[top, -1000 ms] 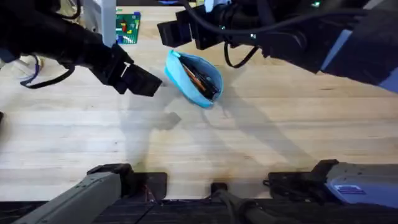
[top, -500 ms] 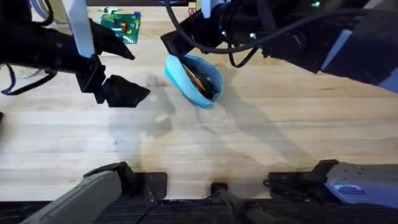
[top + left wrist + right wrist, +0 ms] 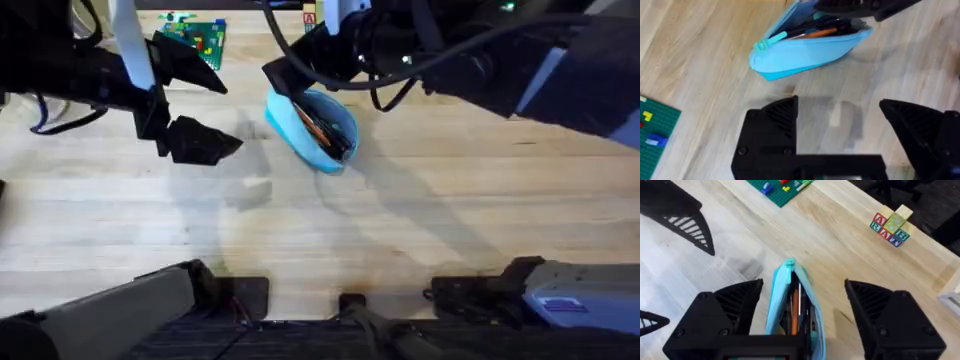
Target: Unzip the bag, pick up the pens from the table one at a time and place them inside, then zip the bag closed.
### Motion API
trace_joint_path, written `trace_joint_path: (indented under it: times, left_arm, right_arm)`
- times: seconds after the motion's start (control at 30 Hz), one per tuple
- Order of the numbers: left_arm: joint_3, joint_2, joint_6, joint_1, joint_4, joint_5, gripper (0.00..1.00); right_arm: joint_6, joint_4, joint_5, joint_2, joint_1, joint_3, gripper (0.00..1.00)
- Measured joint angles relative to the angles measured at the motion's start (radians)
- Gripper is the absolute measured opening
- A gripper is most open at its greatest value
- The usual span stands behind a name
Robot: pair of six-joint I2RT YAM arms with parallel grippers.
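Note:
The light-blue bag (image 3: 300, 128) lies unzipped on the table (image 3: 420, 220), slightly behind its middle. Orange and dark pens (image 3: 324, 130) show inside its opening. In the right wrist view my right gripper (image 3: 804, 287) hangs open over the bag (image 3: 782, 305), one finger on each side of its zipper-pull end, with the pens (image 3: 794, 305) below. My left gripper (image 3: 212, 108) stands open and empty to the left of the bag, apart from it. The left wrist view has the bag (image 3: 805, 50) beyond my open left gripper (image 3: 840, 112), an orange pen (image 3: 823, 33) inside it.
A green brick baseplate (image 3: 196, 38) lies at the table's far edge behind my left gripper. Lettered wooden blocks (image 3: 891, 222) stand farther back to the right. Bare wood stretches in front of the bag toward the arm bases.
My left gripper turned. My right gripper stayed over the bag's zipper end. The bag stayed put.

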Motion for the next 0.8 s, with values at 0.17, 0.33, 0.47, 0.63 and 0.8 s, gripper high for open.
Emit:
trace_joint_path:
  times: [0.17, 0.33, 0.47, 0.63, 0.8]
  left_arm:
    - [0.0, 0.005, 0.007, 0.0, 0.017, 0.002, 0.995]
    - [0.0, 0.004, 0.008, 0.0, 0.017, 0.002, 0.995]
    - [0.0, 0.004, 0.011, 0.0, 0.017, 0.003, 0.996]
    - [0.0, 0.005, 0.012, 0.0, 0.08, 0.004, 0.992]
    - [0.0, 0.024, 0.014, 0.0, 0.114, 0.006, 0.991]
  right_arm:
    - [-0.003, 0.0, 0.0, 0.0, 0.0, 0.0, 0.997]
    - [-0.004, 0.0, 0.0, 0.0, 0.0, 0.0, 0.997]
    - [-0.007, 0.0, 0.0, 0.0, 0.0, 0.0, 0.997]
    - [-0.007, 0.0, 0.0, 0.0, 0.0, 0.0, 0.997]
    - [-0.007, 0.0, 0.0, 0.0, 0.0, 0.0, 0.998]
